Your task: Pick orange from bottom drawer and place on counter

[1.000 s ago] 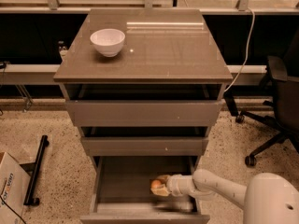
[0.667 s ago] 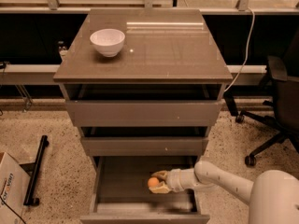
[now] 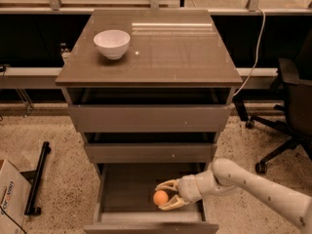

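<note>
The orange (image 3: 160,198) is small and round, held up above the open bottom drawer (image 3: 124,191). My gripper (image 3: 165,195) reaches over the drawer from the right, with one finger above and one below the orange, shut on it. The white arm runs off to the lower right. The counter (image 3: 170,52) is the glossy grey-brown top of the cabinet, above the two upper drawers.
A white bowl (image 3: 111,43) stands on the counter's back left. A black office chair (image 3: 290,106) is to the right. A cardboard box (image 3: 9,201) and a black stand (image 3: 36,179) lie on the floor at left. A white cable (image 3: 253,57) hangs at right.
The gripper with the orange has risen above the drawer.
</note>
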Controlling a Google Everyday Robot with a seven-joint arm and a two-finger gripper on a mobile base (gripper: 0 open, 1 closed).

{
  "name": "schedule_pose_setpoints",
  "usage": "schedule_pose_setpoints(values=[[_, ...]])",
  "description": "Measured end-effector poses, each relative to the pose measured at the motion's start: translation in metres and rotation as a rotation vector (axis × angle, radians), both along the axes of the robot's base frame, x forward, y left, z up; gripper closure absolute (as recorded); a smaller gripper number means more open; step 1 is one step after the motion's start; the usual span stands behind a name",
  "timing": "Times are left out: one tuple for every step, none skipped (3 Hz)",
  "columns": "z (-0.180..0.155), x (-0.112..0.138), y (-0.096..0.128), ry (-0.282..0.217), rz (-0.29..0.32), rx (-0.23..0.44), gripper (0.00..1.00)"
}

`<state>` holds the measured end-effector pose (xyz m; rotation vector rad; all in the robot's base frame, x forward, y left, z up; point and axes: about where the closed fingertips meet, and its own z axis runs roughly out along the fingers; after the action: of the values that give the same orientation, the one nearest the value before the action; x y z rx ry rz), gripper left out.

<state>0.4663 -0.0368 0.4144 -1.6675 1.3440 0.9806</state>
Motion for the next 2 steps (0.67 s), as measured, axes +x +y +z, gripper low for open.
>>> schedule_pose_setpoints(values=[[0.1, -0.009, -0.016, -0.185, 0.067, 0.111, 1.0], [0.165, 0.001, -0.026, -0.295, 0.08, 0.126, 1.0]])
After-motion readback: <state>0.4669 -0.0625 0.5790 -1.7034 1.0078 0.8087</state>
